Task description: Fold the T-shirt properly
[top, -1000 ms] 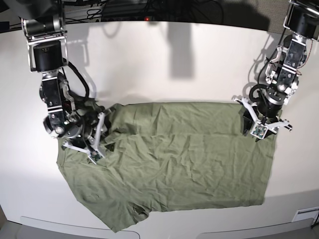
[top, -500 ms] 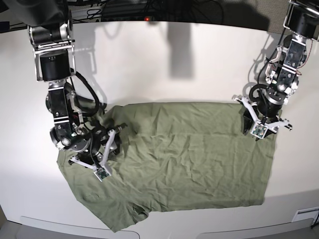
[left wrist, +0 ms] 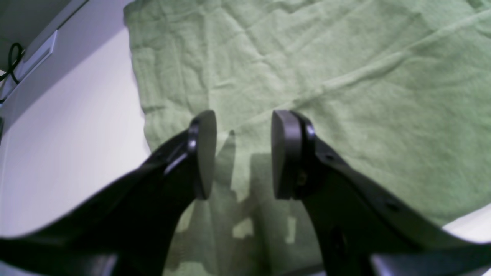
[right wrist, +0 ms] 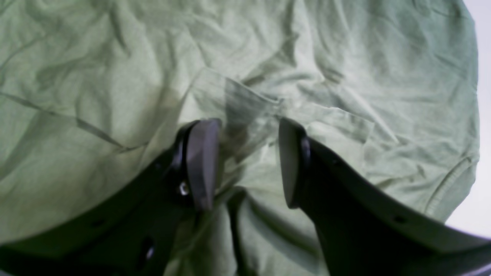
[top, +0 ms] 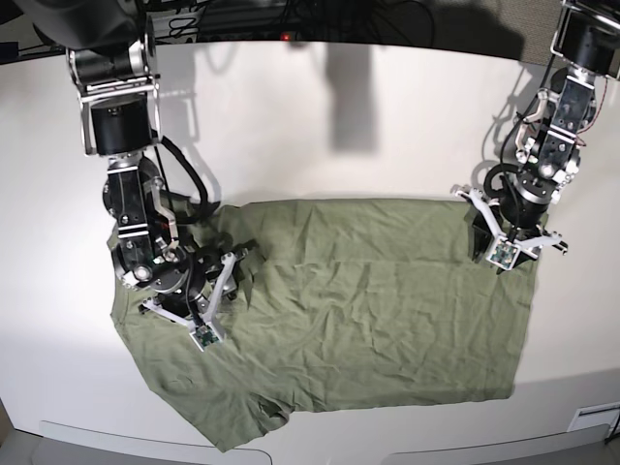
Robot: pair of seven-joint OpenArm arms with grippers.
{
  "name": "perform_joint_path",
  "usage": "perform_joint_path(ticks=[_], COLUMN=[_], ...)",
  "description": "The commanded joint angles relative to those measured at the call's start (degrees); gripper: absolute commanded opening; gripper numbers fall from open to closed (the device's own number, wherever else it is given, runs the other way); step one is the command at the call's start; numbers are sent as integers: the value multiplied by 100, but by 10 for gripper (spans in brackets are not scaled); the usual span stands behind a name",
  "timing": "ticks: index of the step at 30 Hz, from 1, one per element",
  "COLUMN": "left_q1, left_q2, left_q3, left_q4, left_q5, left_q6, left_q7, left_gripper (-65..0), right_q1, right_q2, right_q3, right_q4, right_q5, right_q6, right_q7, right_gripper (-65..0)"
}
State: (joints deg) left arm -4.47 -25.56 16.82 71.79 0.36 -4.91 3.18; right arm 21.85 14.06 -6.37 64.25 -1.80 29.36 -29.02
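Base view: both spread, empty end effectors, right end effector (top: 201, 308) and left end effector (top: 511, 242), should be lowered onto the T-shirt (top: 358, 310) edges near the counter (top: 310, 116) sides and pinched evenly.

Two arms reaching down from the far edge, wrists bent downward. Left hand (top: 511, 244) at base view's right, fingers (left wrist: 285, 153) parted with a clear gap, gripping nothing. Right hand (top: 215, 300) at base view's left, tilted, fingers (right wrist: 201, 163) likewise apart, empty.
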Motion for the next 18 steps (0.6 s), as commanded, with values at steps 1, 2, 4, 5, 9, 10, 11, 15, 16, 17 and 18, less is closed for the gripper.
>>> perform_joint_path(ticks=[1, 2, 4, 5, 9, 10, 11, 15, 16, 17, 18], left_q1=[-109, -109, -111, -109, -109, -109, -109, -109, -109, -109, -109], left_q2=[-66, -63, -66, -66, -68, -68, -68, -68, -68, -68, -68], left_q3=[-59, -59, -59, -59, -59, -59, -59, -59, -59, -59, -59], left_q4=[105, 105, 105, 105, 105, 105, 105, 105, 105, 105, 105], left_q5=[0, 0, 0, 0, 2, 2, 2, 2, 2, 2, 2], left_q6=[44, 44, 44, 44, 42, 44, 44, 44, 44, 44, 44], left_q7=[-144, -146, -146, -146, -144, -142, -142, -144, -144, -144, -144], left_gripper=[-416, -416, -416, -416, -415, -416, -416, -416, -416, -416, -416], right_q1=[179, 199, 278, 330, 566, 566, 566, 564, 564, 566, 573], right_q2=[44, 42, 13, 0, -68, -76, -81, -92, -92, -94, -98], right_q3=[46, 46, 46, 46, 46, 46, 46, 46, 46, 46, 46], right_q4=[44, -57, -472, -776, -1659, -1657, -1617, -1268, -1165, -1075, -1019], right_q5=[20, 20, 24, 22, 22, 24, 26, 28, 31, 57, 94], right_q6=[-33, -85, -282, -343, -328, -323, -302, -289, -264, -205, -103], right_q7=[267, 350, 566, 748, 1075, 1086, 1104, 1045, 1038, 1047, 1086], right_gripper=[-387, -387, -387, -387, -387, -387, -387, -387, -387, -387, -387])
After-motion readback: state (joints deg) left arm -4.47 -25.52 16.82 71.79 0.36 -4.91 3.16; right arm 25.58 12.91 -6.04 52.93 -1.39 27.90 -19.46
